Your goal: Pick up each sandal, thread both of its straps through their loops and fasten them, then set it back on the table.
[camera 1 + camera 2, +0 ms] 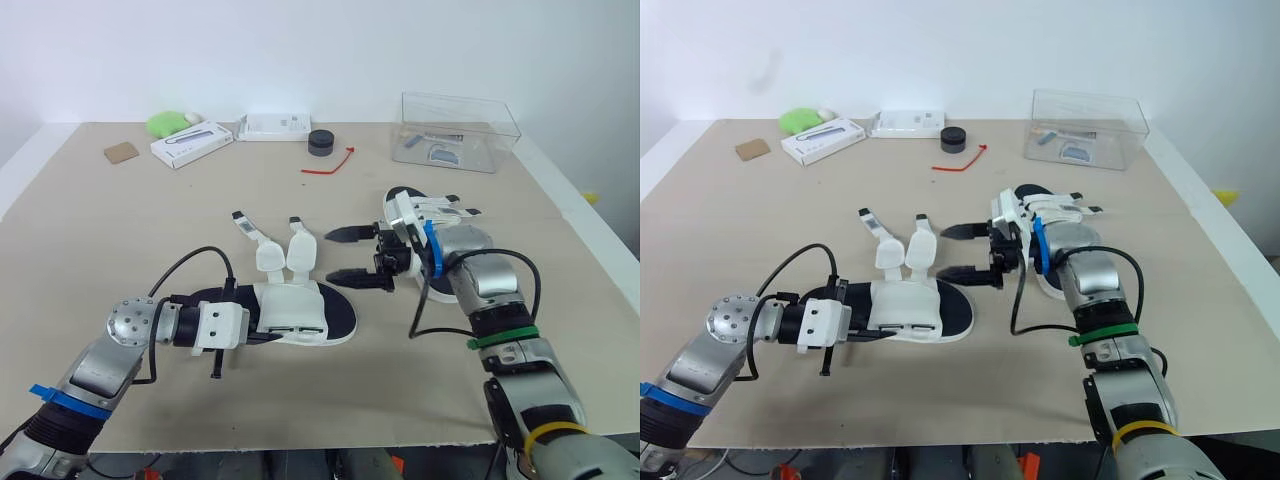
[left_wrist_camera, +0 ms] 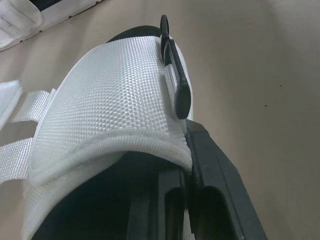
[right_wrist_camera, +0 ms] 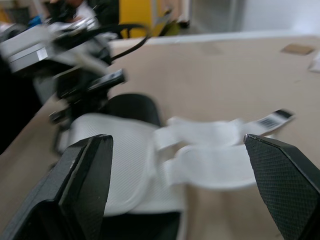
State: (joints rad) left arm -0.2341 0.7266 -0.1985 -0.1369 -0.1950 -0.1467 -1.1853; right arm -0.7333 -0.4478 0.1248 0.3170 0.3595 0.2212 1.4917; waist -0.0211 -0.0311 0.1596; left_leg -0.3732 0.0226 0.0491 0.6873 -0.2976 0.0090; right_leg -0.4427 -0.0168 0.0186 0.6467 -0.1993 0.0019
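Observation:
A white sandal [image 1: 318, 312] with a black footbed lies near the table's front. Its two white straps [image 1: 283, 252] lie unfastened, spread away from it. My left gripper [image 1: 266, 332] is shut on the sandal's woven upper [image 2: 110, 100] from the left side, and one black finger [image 2: 220, 190] lies along that upper. Just right of the straps, my right gripper [image 1: 338, 256] hovers open with nothing between its fingers, pointing toward the straps [image 3: 215, 150]. A second white sandal [image 1: 445, 222] lies behind my right wrist, partly hidden by the arm.
A clear plastic box [image 1: 460, 130] stands at the back right. Along the back lie a black round object [image 1: 320, 143], a red tie [image 1: 330, 165], two white boxes [image 1: 192, 143], a green object [image 1: 165, 123] and a brown card [image 1: 121, 152].

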